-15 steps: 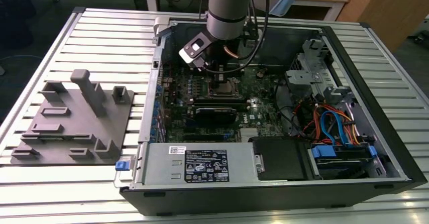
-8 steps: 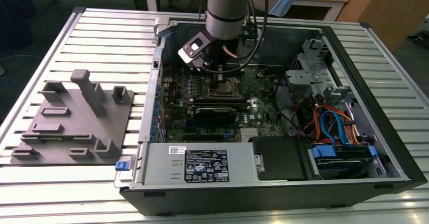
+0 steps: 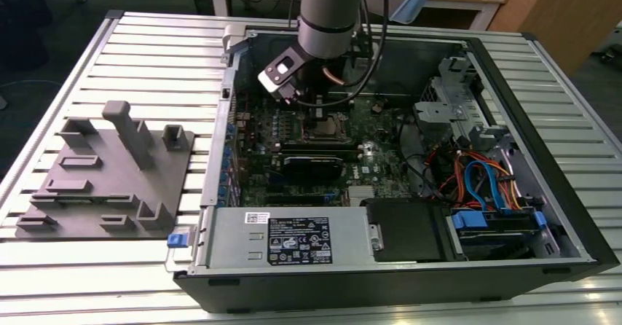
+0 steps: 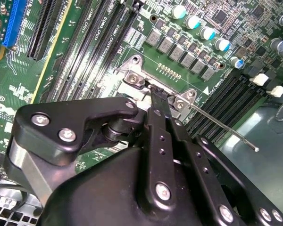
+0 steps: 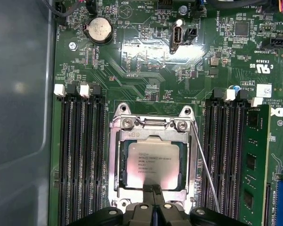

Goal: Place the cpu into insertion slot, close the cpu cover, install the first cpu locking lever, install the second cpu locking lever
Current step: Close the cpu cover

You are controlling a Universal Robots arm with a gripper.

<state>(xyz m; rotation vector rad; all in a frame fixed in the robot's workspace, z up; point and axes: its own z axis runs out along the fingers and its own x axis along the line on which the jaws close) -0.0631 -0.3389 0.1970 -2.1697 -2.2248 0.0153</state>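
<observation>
The cpu (image 5: 153,160), a silver-grey square chip, lies flat in the insertion slot (image 5: 187,112) on the green board. The cpu cover (image 5: 119,165), a thin silver frame, lies down around it. My gripper (image 5: 154,189) is shut, with its black fingertips pressed together and resting on the cover's edge. In the second wrist view the gripper (image 4: 155,90) touches the socket's rim. A thin wire locking lever (image 5: 205,169) stands out unlatched along one side of the socket, also seen as the lever (image 4: 226,133). In the exterior view the gripper (image 3: 307,110) hangs over the cpu (image 3: 328,126).
Long black memory slots (image 5: 80,155) flank the socket, with a green memory module (image 5: 252,160) in one. The open computer case (image 3: 544,216) holds a power supply (image 3: 291,239) and coloured cables (image 3: 476,179). A grey fixture (image 3: 107,172) sits at the exterior view's left.
</observation>
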